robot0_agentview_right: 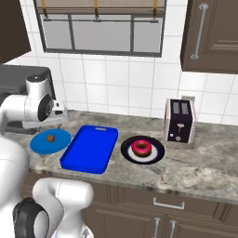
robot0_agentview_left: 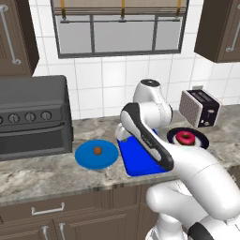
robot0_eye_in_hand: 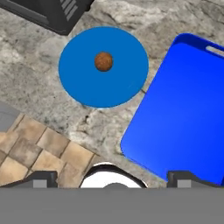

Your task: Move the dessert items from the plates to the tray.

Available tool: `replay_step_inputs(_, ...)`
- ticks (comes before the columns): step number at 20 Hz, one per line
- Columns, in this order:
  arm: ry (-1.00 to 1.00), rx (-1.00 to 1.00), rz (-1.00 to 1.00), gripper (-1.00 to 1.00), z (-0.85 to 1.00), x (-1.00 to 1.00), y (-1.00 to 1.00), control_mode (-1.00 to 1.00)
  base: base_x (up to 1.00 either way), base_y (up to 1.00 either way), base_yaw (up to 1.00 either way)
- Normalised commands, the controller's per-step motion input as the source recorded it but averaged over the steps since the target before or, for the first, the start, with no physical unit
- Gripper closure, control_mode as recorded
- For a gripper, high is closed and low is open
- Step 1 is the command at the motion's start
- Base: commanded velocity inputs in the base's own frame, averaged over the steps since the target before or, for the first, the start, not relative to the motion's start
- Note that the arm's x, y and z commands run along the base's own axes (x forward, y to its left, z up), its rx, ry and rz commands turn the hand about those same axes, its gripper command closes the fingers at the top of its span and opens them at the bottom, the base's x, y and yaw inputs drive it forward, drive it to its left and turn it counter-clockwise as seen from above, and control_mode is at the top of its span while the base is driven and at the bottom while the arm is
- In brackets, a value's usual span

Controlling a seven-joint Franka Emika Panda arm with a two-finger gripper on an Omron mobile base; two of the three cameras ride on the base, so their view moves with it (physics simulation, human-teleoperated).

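While the gripper (robot0_eye_in_hand: 113,177) hangs above the counter edge with its two dark fingertips (robot0_eye_in_hand: 41,178) spread wide and nothing between them, the hand view looks straight down on the work area. In that view the round blue plate (robot0_eye_in_hand: 83,83) lies ahead of the fingers, with the small brown ball (robot0_eye_in_hand: 103,61) resting near its centre. The blue tray (robot0_eye_in_hand: 188,113) lies just beside the plate, apart from it, with its handle slot at the far short end, and the right fingertip stands over the tray's near edge. The tiled floor (robot0_eye_in_hand: 39,153) shows below the counter edge.

In the left base view the white arm (robot0_agentview_left: 154,140) rises from the lower right, bends forward over the tray (robot0_agentview_left: 136,161), and hides much of it; the hand itself is hidden behind the forearm. In the right base view the arm's wrist (robot0_agentview_right: 39,104) is held level above the round blue plate (robot0_agentview_right: 42,145), where the ball (robot0_agentview_right: 50,137) sits.

The stone counter (robot0_agentview_right: 195,162) carries, from left to right in the right base view, the blue plate, the tray (robot0_agentview_right: 88,148), a dark-rimmed plate (robot0_agentview_right: 155,155) bearing the pink-frosted donut (robot0_agentview_right: 141,148), and a toaster (robot0_agentview_right: 180,121). The donut plate stands well apart from the gripper, on the far side of the tray. A dark toaster oven (robot0_agentview_left: 33,117) stands at the left of the counter.
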Motion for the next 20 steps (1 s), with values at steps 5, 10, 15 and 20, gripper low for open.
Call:
replay_step_inputs(5, -0.16, 0.0, 0.08, -1.0, -0.32, 0.0, 0.34, -1.0, 0.0, 0.0, 0.0)
replay_step_inputs(10, -0.07, 0.0, 0.07, -1.0, -0.25, 0.02, 0.27, -1.0, 0.0, 0.0, 0.0)
replay_step_inputs(15, -0.01, 0.0, 0.01, -1.0, -0.2, 0.22, 0.13, -1.0, 0.0, 0.0, 0.0)
replay_step_inputs(20, 0.0, 0.0, 0.0, -1.0, -0.13, 0.21, 0.14, -1.0, 0.0, 0.0, 0.0)
